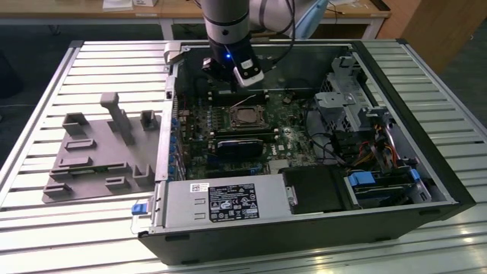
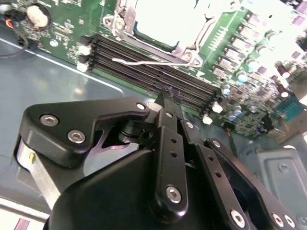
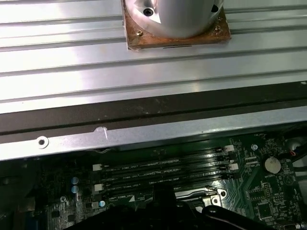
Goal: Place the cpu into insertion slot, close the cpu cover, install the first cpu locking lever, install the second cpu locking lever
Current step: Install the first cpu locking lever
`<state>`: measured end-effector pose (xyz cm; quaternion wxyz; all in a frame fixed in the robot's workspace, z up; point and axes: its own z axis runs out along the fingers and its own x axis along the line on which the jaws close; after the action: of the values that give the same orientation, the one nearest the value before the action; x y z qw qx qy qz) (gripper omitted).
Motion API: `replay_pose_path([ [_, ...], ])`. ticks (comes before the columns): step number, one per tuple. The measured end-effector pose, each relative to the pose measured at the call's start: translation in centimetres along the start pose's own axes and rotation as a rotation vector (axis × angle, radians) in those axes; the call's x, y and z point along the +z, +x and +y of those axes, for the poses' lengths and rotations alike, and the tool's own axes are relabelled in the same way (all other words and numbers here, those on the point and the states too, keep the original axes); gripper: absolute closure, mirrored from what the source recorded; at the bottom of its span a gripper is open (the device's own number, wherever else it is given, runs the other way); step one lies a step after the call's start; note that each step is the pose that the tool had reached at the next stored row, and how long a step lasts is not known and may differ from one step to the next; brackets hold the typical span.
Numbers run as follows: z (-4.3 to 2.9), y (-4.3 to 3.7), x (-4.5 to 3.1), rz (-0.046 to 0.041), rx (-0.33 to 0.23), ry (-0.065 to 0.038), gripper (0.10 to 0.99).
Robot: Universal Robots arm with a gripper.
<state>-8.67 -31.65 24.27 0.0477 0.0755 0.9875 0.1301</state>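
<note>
The insertion slot (image 1: 245,117) sits mid-board inside the open computer case, with the dull square cpu (image 1: 246,119) lying in it. The silver cpu cover (image 2: 188,51) appears to lie flat around it. One thin wire locking lever (image 2: 144,62) sticks out from the socket across the black memory slots (image 2: 158,79). My gripper (image 2: 168,92) hangs over those memory slots just behind the socket, its black fingers (image 2: 165,129) shut with nothing between them. In the exterior view the gripper (image 1: 227,87) is close above the lever's raised end (image 1: 245,103).
A black card (image 1: 236,146) and a power supply (image 1: 220,202) lie toward the case front. A drive cage (image 1: 354,103) and cables fill the exterior view's right. A grey fixture plate (image 1: 99,154) rests on the slatted table (image 1: 45,91). The case wall (image 3: 144,132) runs behind the memory slots.
</note>
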Motion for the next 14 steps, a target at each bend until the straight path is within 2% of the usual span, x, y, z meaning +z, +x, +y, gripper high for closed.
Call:
replay_pose_path([
  [8,-0.15,0.02,0.39,-0.0575,-0.015,-0.010,0.984],
  [10,-0.22,0.03,0.54,-0.0669,-0.017,-0.011,0.984],
  [14,-0.37,0.06,0.99,-0.0784,-0.017,-0.010,0.984],
])
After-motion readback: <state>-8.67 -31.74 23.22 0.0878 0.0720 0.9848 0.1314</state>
